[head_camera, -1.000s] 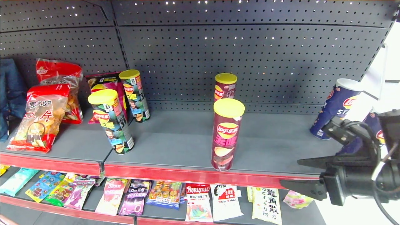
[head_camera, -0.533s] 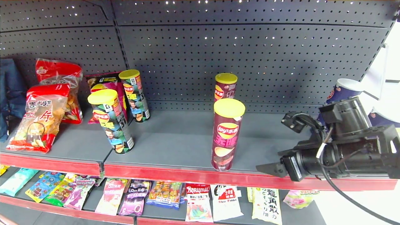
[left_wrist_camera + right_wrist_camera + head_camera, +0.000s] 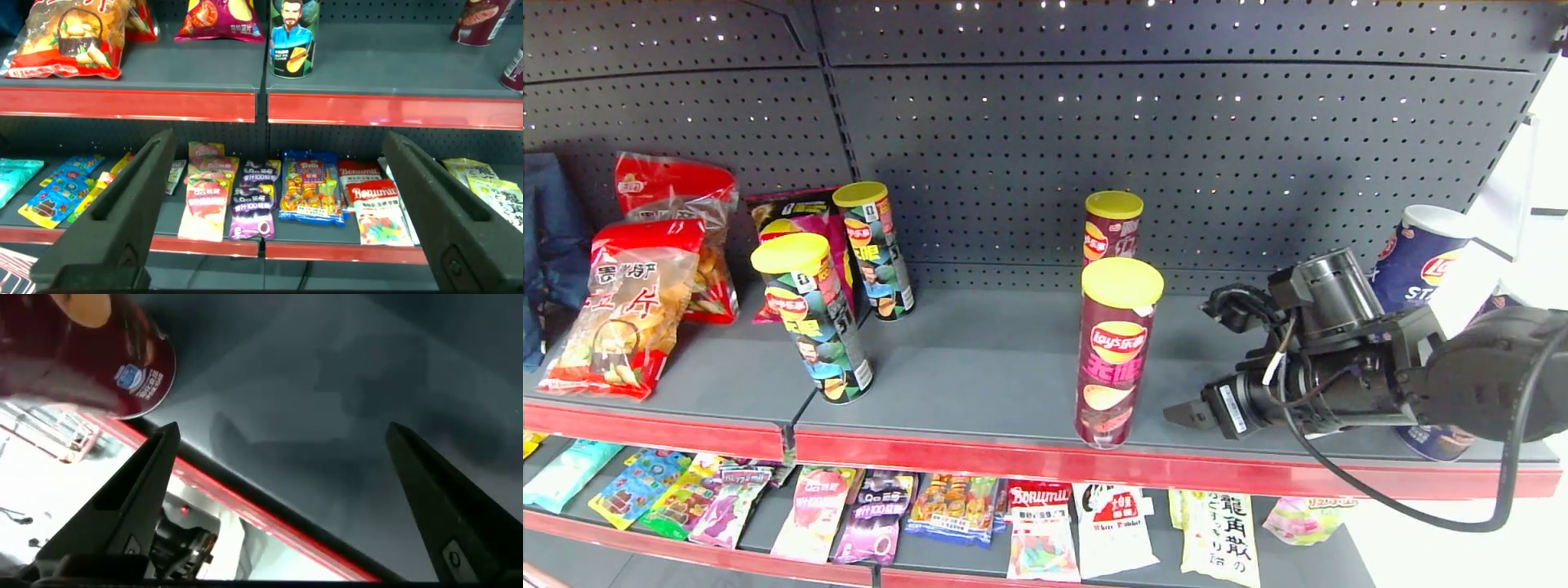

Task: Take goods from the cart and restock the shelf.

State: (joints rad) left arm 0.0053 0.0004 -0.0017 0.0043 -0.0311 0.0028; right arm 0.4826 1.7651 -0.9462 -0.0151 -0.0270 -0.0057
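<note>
On the grey shelf [image 3: 980,359] a maroon chip can with a yellow lid [image 3: 1115,359] stands near the red front edge, and a second maroon can [image 3: 1112,224] stands behind it. My right gripper [image 3: 1181,413] hovers low over the shelf just right of the front can, pointing at it. In the right wrist view the right gripper [image 3: 282,506] is open and empty, with the can's base [image 3: 122,367] ahead and to one side. My left gripper [image 3: 282,220] is open and empty, held in front of the lower shelf of candy bags [image 3: 253,200].
Two green chip cans [image 3: 813,314] [image 3: 876,245] and red snack bags [image 3: 633,306] fill the shelf's left part. Blue cans [image 3: 1413,257] [image 3: 1436,441] stand at the far right, behind my right arm. Bare shelf lies between the can groups. Pegboard backs the shelf.
My right arm has come down a little and swung left over the shelf, closing on the front maroon can. The goods on the shelf have not moved.
</note>
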